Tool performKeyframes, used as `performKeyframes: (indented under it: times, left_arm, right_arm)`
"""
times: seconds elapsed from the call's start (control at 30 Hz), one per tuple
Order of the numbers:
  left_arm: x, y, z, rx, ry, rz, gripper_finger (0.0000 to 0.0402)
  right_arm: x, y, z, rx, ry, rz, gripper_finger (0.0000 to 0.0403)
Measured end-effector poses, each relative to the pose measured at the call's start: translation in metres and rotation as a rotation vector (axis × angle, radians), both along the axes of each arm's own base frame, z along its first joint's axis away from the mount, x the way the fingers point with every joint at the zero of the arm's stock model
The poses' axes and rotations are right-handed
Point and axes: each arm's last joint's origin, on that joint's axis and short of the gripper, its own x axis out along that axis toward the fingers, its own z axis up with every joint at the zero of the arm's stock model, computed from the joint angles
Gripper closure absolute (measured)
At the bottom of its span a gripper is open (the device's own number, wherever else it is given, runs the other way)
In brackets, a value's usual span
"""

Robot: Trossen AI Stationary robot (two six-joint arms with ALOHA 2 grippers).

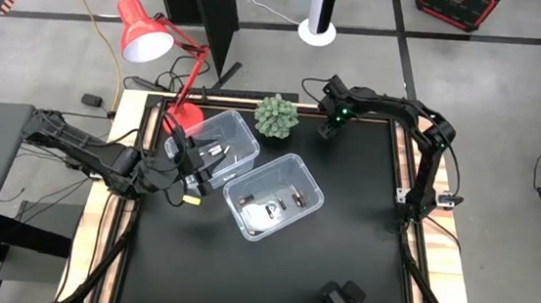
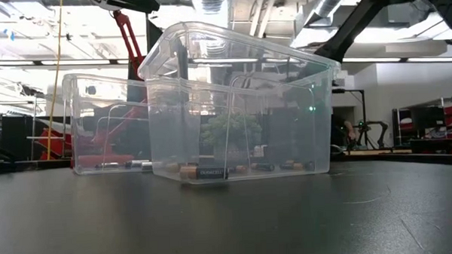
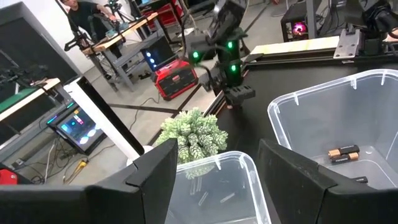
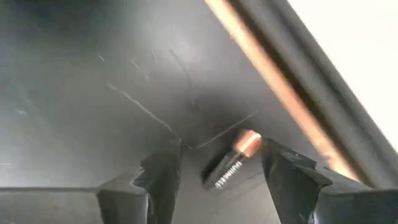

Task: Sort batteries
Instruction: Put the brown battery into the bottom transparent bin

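Note:
A dark battery with a copper end [image 4: 229, 165] lies on the black table near its far edge. My right gripper [image 4: 222, 171] [image 1: 329, 129] is open low over it, one finger on each side, touching nothing. My left gripper [image 3: 214, 168] [image 1: 201, 161] is open and empty above the left clear bin [image 1: 225, 133] [image 3: 250, 167], where several whitish-silver batteries [image 3: 211, 196] lie on the floor. The right clear bin [image 1: 293, 173] [image 3: 311, 93] holds dark copper-ended batteries [image 3: 343, 154] [image 2: 201, 171].
A small green plant [image 1: 277, 116] [image 3: 193, 138] stands at the far edge between the bins and my right gripper. A red desk lamp [image 1: 144, 31] stands at the far left corner. The table's raised wooden border [image 4: 273, 93] runs right beside the lone battery.

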Motion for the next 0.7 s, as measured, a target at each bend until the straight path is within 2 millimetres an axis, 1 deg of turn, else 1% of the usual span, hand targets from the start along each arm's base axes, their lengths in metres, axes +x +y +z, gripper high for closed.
performKeyframes:
  times: [0.03,0.1,0.23,0.37,0.7]
  left_arm:
    - [0.0,0.0,0.0,-0.001,-0.001,0.0,0.0182]
    - [0.0,0.0,0.0,-0.004,-0.003,0.001,0.0182]
    - [0.0,0.0,0.0,-0.009,-0.008,0.001,0.0182]
    - [0.0,0.0,0.0,-0.011,-0.01,0.001,0.0182]
    - [0.0,0.001,0.0,-0.015,-0.014,0.009,0.0182]
  right_arm:
    - [0.0,-0.002,-0.007,0.013,0.012,-0.004,0.0168]
    - [0.002,-0.005,-0.015,0.011,0.015,-0.006,0.0168]
    - [0.004,-0.006,-0.026,0.024,0.029,-0.016,0.0168]
    - [0.003,-0.007,-0.026,0.024,0.036,-0.001,0.0179]
    - [0.0,0.002,-0.027,0.064,0.117,0.122,0.025]
